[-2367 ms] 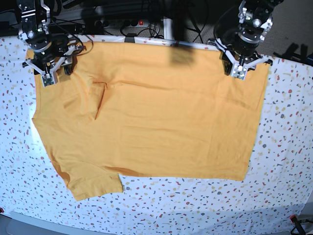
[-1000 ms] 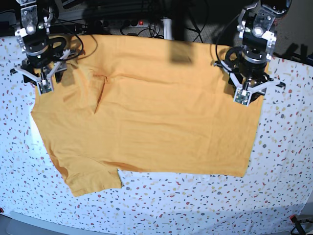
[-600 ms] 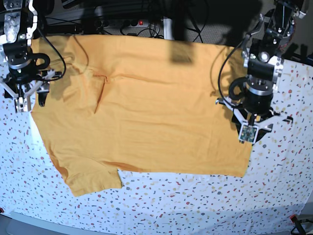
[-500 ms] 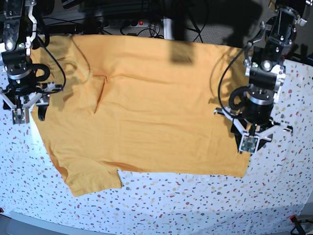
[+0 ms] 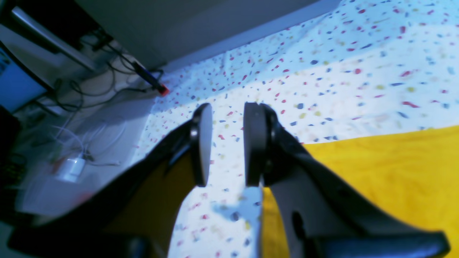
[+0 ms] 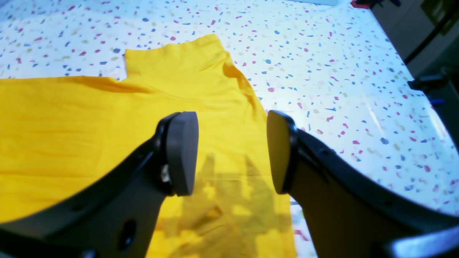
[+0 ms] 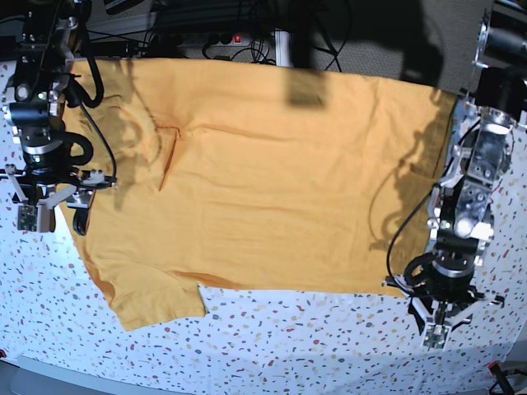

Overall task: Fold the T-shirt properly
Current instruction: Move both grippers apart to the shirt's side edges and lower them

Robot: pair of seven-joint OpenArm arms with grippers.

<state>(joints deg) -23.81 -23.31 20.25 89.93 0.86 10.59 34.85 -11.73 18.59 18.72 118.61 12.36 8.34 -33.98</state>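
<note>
The orange-yellow T-shirt (image 7: 272, 181) lies spread flat on the speckled tablecloth (image 7: 329, 346), one sleeve (image 7: 156, 304) at the front left. No lettering shows. My left gripper (image 7: 442, 325) hangs over the cloth just past the shirt's front right corner. In the left wrist view (image 5: 223, 143) it is slightly open and empty, with the shirt's edge (image 5: 387, 168) to its right. My right gripper (image 7: 41, 206) hovers at the shirt's left edge. In the right wrist view (image 6: 231, 150) it is partly open and empty above the shirt (image 6: 71, 118).
A power strip and cables (image 7: 222, 37) lie behind the table's far edge. A red clamp (image 7: 494, 366) sits at the front right corner. The table's side edge and the floor with cables (image 5: 71, 165) are close to my left gripper.
Both grippers let go of the shirt's far edge and moved toward the table's front. The left one went past the shirt's right front corner. The shirt stays flat.
</note>
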